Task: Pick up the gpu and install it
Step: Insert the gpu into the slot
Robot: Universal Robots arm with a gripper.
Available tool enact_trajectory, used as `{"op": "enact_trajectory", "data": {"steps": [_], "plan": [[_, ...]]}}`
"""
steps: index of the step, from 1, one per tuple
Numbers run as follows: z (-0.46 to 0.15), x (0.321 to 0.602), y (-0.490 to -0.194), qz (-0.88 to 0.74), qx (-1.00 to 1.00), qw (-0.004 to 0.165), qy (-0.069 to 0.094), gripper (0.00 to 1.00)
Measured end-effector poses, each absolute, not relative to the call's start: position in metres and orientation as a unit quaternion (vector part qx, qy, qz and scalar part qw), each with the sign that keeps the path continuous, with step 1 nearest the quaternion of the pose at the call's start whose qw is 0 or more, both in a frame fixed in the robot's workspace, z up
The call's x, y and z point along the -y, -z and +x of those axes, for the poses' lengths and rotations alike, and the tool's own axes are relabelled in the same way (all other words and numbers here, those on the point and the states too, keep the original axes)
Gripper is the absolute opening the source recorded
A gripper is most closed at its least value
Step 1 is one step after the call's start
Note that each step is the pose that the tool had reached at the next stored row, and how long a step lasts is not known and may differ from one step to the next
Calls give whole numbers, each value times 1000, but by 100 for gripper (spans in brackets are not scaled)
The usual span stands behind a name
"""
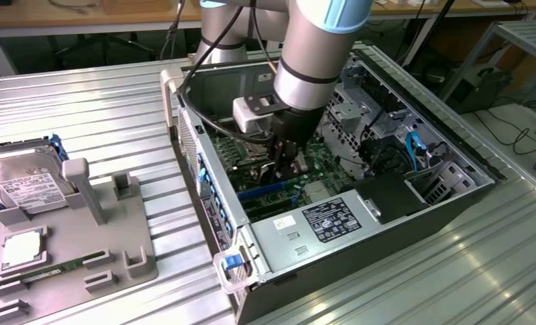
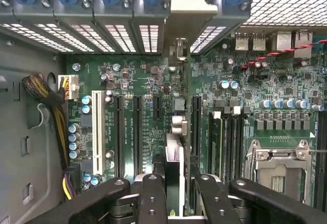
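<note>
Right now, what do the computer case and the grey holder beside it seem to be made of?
The computer case looks like bare sheet metal: pale grey, thin folded edges, punched vents. The grey holder looks like matte plastic, possibly printed: dull, thick, blocky posts with no shine, though I can't be sure.

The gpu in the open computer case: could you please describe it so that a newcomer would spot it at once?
Find the open computer case and the green motherboard inside. The gripper holds the gpu edge-on above the long black slots. Unlike those fixed slots, it is a thin upright card topped by a silver bracket.
</note>
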State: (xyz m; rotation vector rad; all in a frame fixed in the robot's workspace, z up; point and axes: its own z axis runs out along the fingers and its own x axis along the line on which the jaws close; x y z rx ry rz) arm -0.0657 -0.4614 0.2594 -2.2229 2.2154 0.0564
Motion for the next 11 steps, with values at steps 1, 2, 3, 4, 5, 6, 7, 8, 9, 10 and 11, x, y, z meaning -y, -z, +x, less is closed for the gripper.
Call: {"op": "enact_trajectory", "data": {"steps": [1, 2, 3, 4, 5, 6, 7, 8, 9, 10, 11], "plan": [[-66, 461, -259, -708, -706, 1, -18, 27], [-66, 461, -259, -708, -706, 1, -18, 27], [-69, 461, -255, -708, -706, 1, -18, 27], [-70, 461, -250, -708, -706, 1, -18, 27], [-70, 461, -250, -708, -706, 1, -19, 27], [-70, 459, -248, -708, -706, 1, -19, 27], [-70, 459, -241, -708, -706, -1, -20, 27], [-70, 459, -247, -708, -706, -1, -21, 27], [-70, 460, -246, -708, -706, -1, -21, 27], [-70, 460, -246, -708, -706, -1, -21, 27], [-70, 460, -242, -708, -706, -2, -21, 27]]}}
